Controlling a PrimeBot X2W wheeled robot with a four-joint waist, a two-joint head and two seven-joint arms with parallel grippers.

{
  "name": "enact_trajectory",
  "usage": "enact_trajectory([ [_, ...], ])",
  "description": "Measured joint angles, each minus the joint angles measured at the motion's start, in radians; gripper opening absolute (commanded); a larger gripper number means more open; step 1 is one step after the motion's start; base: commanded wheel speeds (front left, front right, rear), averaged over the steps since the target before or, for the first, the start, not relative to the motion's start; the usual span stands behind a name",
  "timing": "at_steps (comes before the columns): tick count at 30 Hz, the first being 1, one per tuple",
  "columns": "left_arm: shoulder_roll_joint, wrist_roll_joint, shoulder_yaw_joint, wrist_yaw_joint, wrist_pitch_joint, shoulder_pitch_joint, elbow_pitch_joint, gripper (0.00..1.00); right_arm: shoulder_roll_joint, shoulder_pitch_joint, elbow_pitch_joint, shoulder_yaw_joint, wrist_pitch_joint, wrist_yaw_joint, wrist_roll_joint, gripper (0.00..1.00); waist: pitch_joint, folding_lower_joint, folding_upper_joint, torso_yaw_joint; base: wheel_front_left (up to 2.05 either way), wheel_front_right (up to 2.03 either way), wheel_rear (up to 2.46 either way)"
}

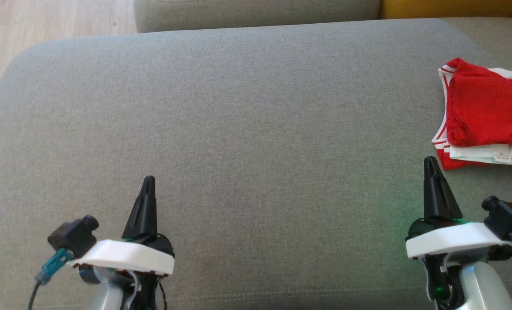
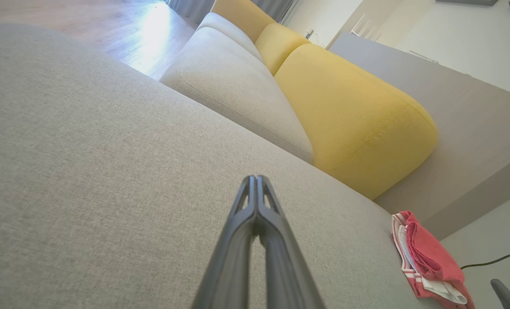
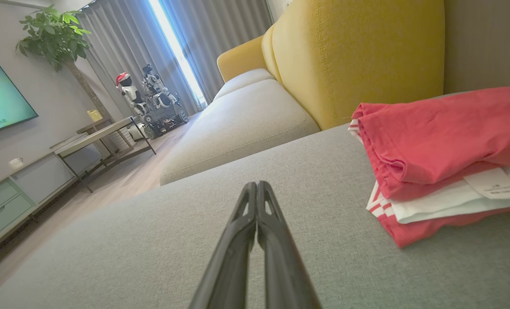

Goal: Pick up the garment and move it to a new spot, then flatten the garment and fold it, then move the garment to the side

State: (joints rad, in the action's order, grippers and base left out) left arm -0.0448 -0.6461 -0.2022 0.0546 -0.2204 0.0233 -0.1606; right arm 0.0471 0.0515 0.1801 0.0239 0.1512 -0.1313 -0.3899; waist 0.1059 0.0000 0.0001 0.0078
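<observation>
Lying folded at the far right of the grey seat cushion (image 1: 256, 112), the red garment (image 1: 486, 107) forms a compact stack. White-striped edging runs along its left side, and a white layer shows between the red folds. A small white label (image 1: 501, 153) sits on that white layer at the near edge. In the head view the garment runs off the right border. In the right wrist view it lies flat on the cushion to the right of the fingers, apart from them.

The right gripper (image 1: 430, 161) sits just beside the garment's near left corner without touching it. Its two dark fingers are pressed together into a single point and hold nothing. The left gripper (image 1: 149, 181) is well apart from the garment, over the bare left half of the cushion, with its fingers likewise closed tip to tip and empty. Both point away from the robot across the cushion.

Past the cushion's far edge lies a second seat cushion (image 1: 256, 13), also grey, and a yellow back cushion (image 3: 353, 56) rises behind the garment's end of the sofa. Wooden floor (image 1: 44, 26) shows at the upper left of the head view. Farther off, the right wrist view takes in a low table (image 3: 104, 133), a television (image 3: 1, 92), a leafy plant (image 3: 53, 38) and grey curtains (image 3: 220, 38).
</observation>
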Motion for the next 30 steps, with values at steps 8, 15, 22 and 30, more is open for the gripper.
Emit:
enact_trajectory([
  [8, -0.003, -0.077, 0.020, 0.007, 0.021, 0.000, -0.007, 0.00, 0.001, 0.000, 0.008, -0.003, -0.013, 0.000, -0.097, 0.00, -0.008, 0.0000, 0.0000, -0.001, 0.00, 0.00, 0.00],
  [15, -0.005, -0.142, 0.026, 0.008, 0.039, 0.000, -0.012, 0.00, 0.002, 0.000, 0.013, -0.006, -0.028, 0.000, -0.178, 0.00, -0.014, 0.0000, 0.0000, -0.001, 0.00, 0.00, 0.00],
  [22, -0.006, -0.199, 0.039, 0.010, 0.053, 0.001, -0.020, 0.00, 0.004, 0.000, 0.019, -0.010, -0.038, 0.000, -0.249, 0.00, -0.020, 0.0000, 0.0000, -0.001, 0.00, 0.00, 0.00],
  [30, -0.009, -0.273, 0.055, 0.017, 0.071, 0.001, -0.028, 0.00, 0.005, 0.000, 0.025, -0.019, -0.052, 0.000, -0.343, 0.00, -0.028, 0.0000, 0.0000, -0.002, 0.00, 0.00, 0.00],
])
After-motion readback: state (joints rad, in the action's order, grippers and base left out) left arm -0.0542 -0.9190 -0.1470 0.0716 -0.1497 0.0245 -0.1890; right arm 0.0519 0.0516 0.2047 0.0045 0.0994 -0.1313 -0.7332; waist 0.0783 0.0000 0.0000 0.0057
